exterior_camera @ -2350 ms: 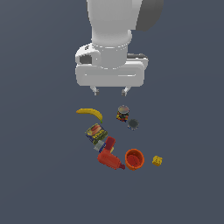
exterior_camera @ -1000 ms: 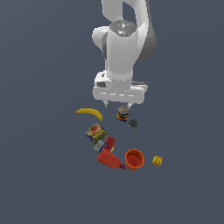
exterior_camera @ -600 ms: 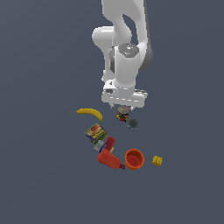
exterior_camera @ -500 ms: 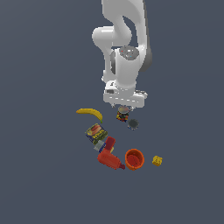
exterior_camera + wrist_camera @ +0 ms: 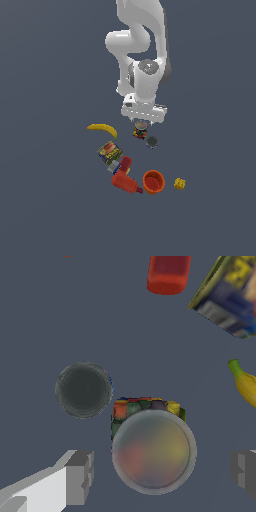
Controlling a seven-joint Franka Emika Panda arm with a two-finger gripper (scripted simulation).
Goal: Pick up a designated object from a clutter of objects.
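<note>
Now arm vertical, claw (image 5: 160, 473) spread, fingers flanking can (image 5: 152, 448).

My gripper (image 5: 161, 473) looks like matt white and grey plastic. The can (image 5: 152, 448) has a smooth, dull-shining metal top and a printed label. The disc (image 5: 83, 389) looks dark and matt.

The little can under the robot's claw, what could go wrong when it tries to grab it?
The dark grey disc lies close beside the can, so a finger of the open gripper might bump it while closing. The can is short and round with a smooth metal top, so it might slip or tip if the fingers catch only its rim.
</note>
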